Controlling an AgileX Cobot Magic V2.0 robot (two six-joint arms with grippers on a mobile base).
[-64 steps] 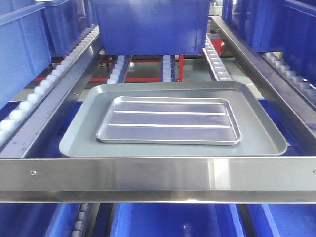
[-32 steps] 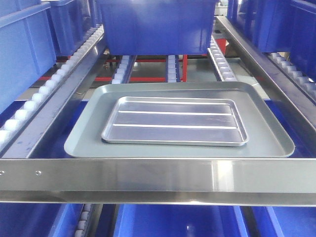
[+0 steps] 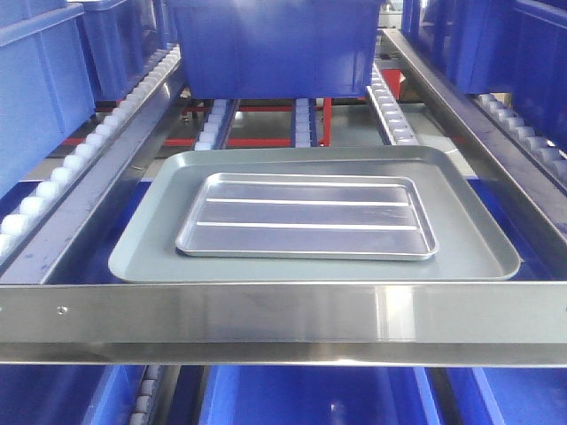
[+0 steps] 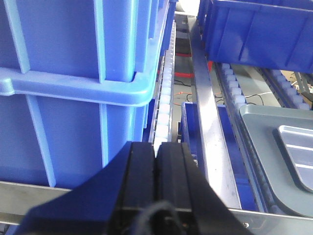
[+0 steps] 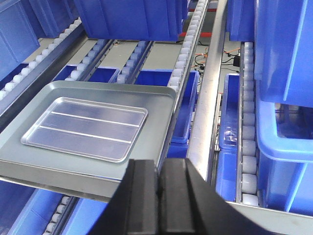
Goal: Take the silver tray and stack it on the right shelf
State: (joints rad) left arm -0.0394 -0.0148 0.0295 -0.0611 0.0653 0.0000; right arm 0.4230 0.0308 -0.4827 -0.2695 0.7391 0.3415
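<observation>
The silver tray (image 3: 306,217), shiny with two long ridges, lies flat inside a larger matte grey tray (image 3: 142,252) on the right shelf (image 3: 283,319), just behind its wide steel front bar. Neither gripper shows in the front view. My left gripper (image 4: 157,147) is shut with nothing in it, left of the trays, facing a roller rail beside a blue bin; a corner of the silver tray (image 4: 298,152) shows at the right edge. My right gripper (image 5: 159,164) is shut and empty, in front of the shelf's right end, with the silver tray (image 5: 85,127) ahead to its left.
A large blue bin (image 3: 275,44) stands on the rollers behind the trays. Blue bins (image 4: 73,73) crowd the left lane and more blue bins (image 5: 288,98) fill the right lane. White roller rails (image 3: 89,150) and steel side rails (image 3: 461,115) border the trays. Lower blue bins (image 3: 310,398) sit beneath.
The whole front view swung slightly right and then back left. The silver tray still lies in the grey tray in the same place on the shelf.
</observation>
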